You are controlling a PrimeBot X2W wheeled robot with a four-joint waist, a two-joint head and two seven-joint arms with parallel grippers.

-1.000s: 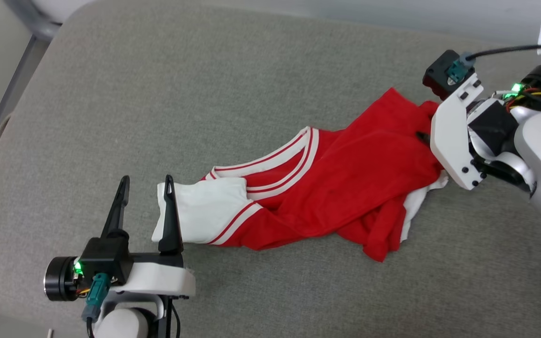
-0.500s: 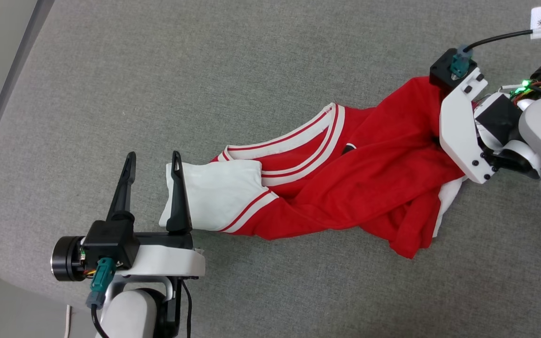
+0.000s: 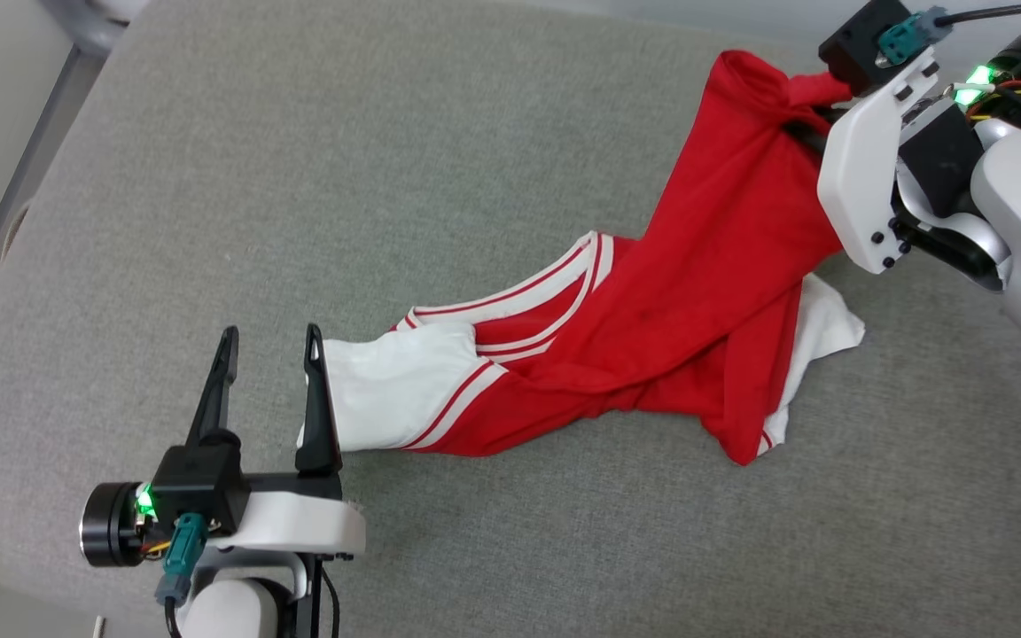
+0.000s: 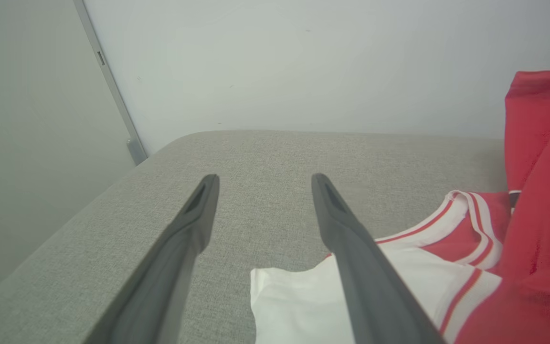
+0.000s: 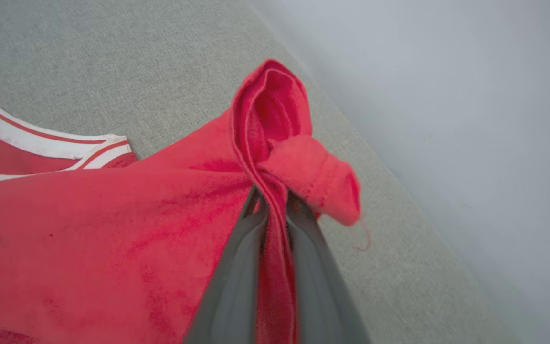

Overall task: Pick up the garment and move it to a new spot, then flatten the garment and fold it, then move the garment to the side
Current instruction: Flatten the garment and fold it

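The grey padded surface (image 3: 386,177) is carrying the garment (image 3: 697,292), which is lying crumpled with its long axis running diagonally. It is stretching from a white sleeve (image 3: 386,390) at the near left to a red corner raised at the far right. The right gripper (image 5: 275,205) is pinching that corner tightly. The left gripper (image 3: 270,332) is hovering spread wide, with one finger over the sleeve's edge.

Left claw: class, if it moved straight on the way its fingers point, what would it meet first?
Probably nothing soon: the left claw faces bare grey cushion, then the wall; the shirt lies to one side.
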